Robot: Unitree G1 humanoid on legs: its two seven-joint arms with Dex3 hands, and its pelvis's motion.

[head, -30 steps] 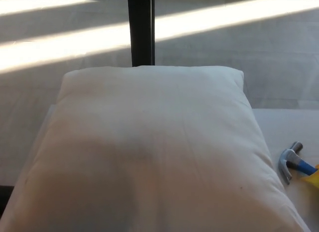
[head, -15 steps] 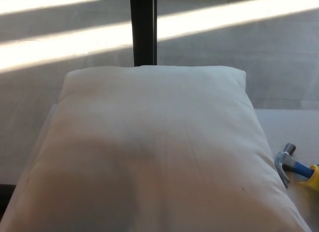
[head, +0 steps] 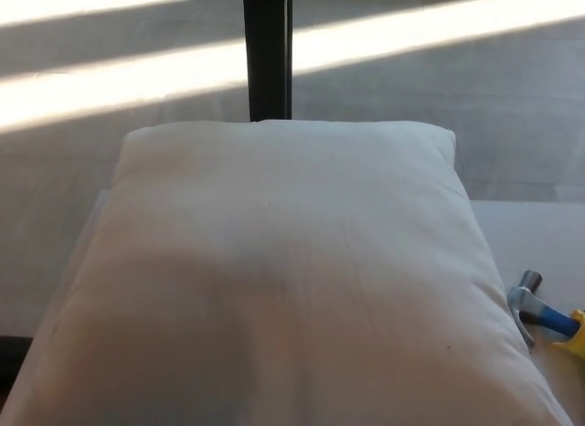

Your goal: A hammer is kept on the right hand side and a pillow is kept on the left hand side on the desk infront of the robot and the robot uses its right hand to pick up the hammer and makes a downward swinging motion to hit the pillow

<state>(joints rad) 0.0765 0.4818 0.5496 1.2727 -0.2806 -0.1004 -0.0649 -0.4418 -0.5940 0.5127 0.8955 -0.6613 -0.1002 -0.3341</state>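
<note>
A large white pillow (head: pixel 283 280) fills most of the head view and covers the left and middle of the desk. At the right edge lies the hammer (head: pixel 535 309), its grey metal head right beside the pillow's right side. A blue neck leads to a yellow handle that is cut off by the picture's edge. Neither of my hands shows in this view, and I cannot see whether anything holds the handle outside the picture.
A bare strip of the pale desk top (head: pixel 539 234) shows right of the pillow. Beyond the desk is grey floor with bright sun stripes, and a dark vertical post (head: pixel 268 51) stands behind the pillow.
The whole picture has shifted slightly right, so the camera moved. Against the pillow, the hammer's head now sits a little lower and closer to the pillow's edge.
</note>
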